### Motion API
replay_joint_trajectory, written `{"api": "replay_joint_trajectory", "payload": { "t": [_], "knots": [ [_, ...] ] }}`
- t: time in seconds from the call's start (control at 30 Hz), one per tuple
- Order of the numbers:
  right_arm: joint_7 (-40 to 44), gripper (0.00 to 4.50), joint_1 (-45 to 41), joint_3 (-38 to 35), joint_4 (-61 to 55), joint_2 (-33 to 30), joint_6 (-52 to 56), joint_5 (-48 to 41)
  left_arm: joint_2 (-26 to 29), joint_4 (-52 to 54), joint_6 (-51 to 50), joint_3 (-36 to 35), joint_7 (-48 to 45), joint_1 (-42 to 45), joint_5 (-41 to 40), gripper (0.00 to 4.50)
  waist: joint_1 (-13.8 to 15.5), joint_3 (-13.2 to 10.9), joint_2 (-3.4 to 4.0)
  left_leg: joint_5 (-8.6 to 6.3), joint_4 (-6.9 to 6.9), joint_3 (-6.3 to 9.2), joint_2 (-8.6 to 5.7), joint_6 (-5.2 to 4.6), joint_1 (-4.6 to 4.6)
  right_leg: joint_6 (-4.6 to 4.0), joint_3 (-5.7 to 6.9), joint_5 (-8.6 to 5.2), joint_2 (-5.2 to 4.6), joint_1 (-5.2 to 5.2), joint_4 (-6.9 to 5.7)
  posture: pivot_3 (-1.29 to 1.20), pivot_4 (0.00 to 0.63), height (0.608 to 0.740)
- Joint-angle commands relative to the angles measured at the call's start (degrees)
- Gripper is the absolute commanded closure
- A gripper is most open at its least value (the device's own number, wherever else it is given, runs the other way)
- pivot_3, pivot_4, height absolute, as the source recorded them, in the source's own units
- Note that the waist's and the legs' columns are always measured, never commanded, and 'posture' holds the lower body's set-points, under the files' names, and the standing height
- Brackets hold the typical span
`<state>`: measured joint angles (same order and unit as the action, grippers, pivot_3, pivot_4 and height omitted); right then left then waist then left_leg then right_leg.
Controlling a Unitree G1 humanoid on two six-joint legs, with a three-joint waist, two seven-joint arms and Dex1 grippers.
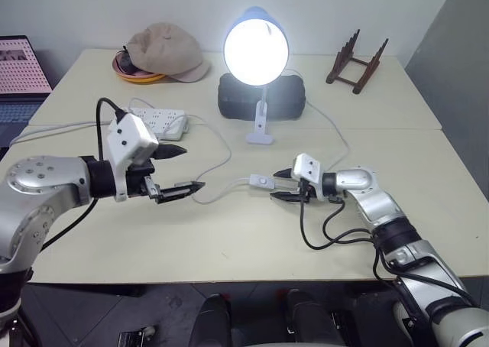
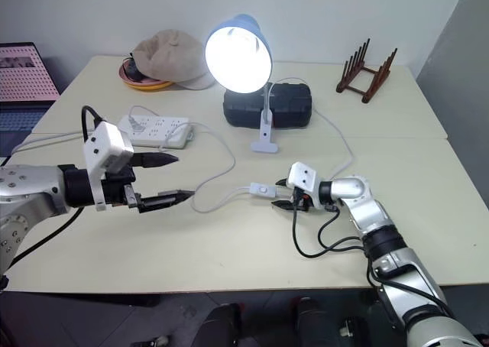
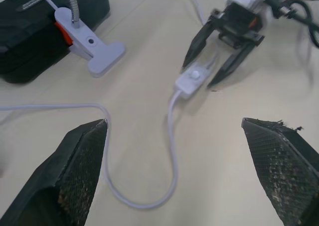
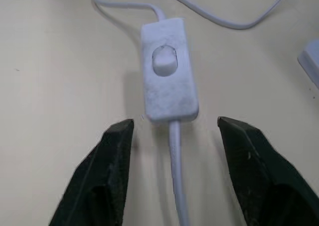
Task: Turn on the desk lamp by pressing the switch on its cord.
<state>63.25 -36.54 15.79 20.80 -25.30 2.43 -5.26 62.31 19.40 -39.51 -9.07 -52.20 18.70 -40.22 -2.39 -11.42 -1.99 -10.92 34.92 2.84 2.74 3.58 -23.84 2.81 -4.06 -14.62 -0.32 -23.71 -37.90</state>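
A pale cream table made of two tops pushed together, the seam running across its middle; a plain white wall behind the far edge; a grey wall past the right edge; dark floor below the near edge.

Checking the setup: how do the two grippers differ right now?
The left gripper hangs above the table, away from the switch; the right gripper sits low, its fingers straddling the cord just behind the switch. The left's fingers spread wider than the right's. Both are open and empty.
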Motion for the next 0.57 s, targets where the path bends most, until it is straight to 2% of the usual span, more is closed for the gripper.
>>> {"api": "replay_joint_trajectory", "payload": {
  "t": [0.03, 0.17, 0.37, 0.57],
  "knots": [
    [3.5, 0.79, 3.3, -6.6, -17.0, -5.2, 12.7, -10.5, 0.6, -3.6, 1.1, 0.0, -3.3, 2.5, 2.0, 0.0, 0.1, -0.1, 0.08, 0.0, 0.0, 0.01, 0.0, 0.0, -0.08, 0.01, 0.0, -0.01, 0.0, -0.09, -0.06, 0.0, 0.15, 0.74],
    [4.3, 0.02, 6.2, -9.7, -25.1, -10.3, 18.5, -14.0, 1.1, -5.6, 0.4, 0.1, -6.4, 3.7, 2.2, 0.0, 0.0, -0.1, 0.1, 0.0, -0.01, 0.02, 0.04, 0.0, -0.04, 0.02, 0.01, -0.05, 0.06, -0.11, -0.12, 0.0, 0.15, 0.74],
    [4.1, 0.0, 10.5, -15.1, -32.9, -17.5, 25.3, -18.9, 2.2, -10.1, -0.1, 0.3, -10.1, 7.5, 3.4, 0.0, 0.0, -0.1, 0.09, 0.0, 0.03, 0.0, 0.03, -0.01, -0.08, -0.01, 0.0, -0.08, 0.04, -0.16, -0.14, 0.0, 0.15, 0.74],
    [0.5, 0.0, 12.2, -16.5, -35.9, -17.3, 29.1, -21.3, 0.8, -12.2, 0.2, 1.2, -11.3, 9.0, 4.7, 0.0, -0.3, -0.1, 0.08, 0.0, 0.03, -0.01, 0.03, -0.01, -0.08, 0.0, -0.01, -0.07, 0.05, -0.18, -0.16, 0.0, 0.15, 0.74]
  ]
}}
